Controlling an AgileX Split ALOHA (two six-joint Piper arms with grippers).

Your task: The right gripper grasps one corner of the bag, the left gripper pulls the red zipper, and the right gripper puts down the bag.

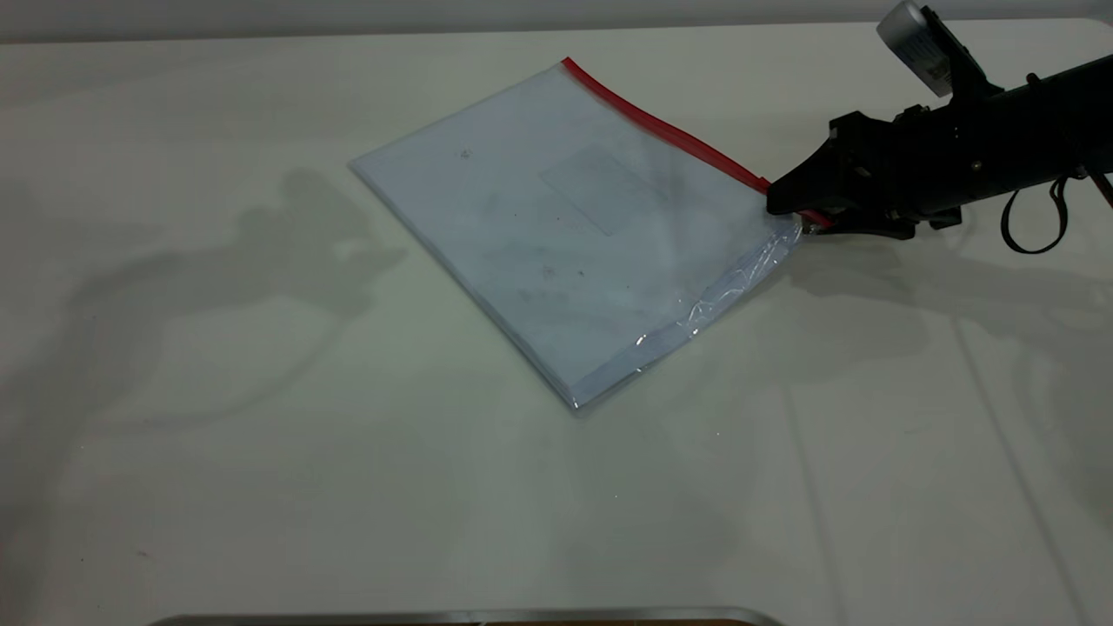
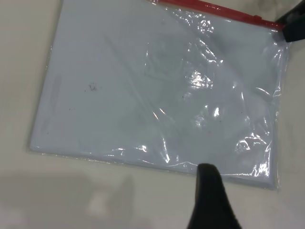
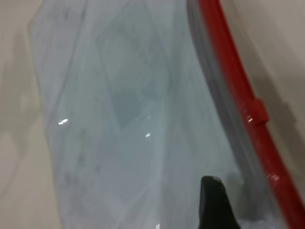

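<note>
The bag (image 1: 569, 230) lay flat on the worktop (image 1: 261, 478), turned diagonally, nearer the far edge than the near one. The red zipper (image 1: 665, 130) ran along its far-right long edge, from the far corner toward the right gripper (image 1: 796, 211). That gripper, reaching in from the worktop's right edge, was closing on the bag's right-hand corner, at the end of the zipper strip. The small slider tab (image 3: 257, 110) sat on the strip just beyond that gripper. The left gripper (image 2: 209, 200) hovered off the bag's opposite long edge; whether it stood open could not be told. The pull would therefore run along the strip, away from the right-hand corner.
</note>
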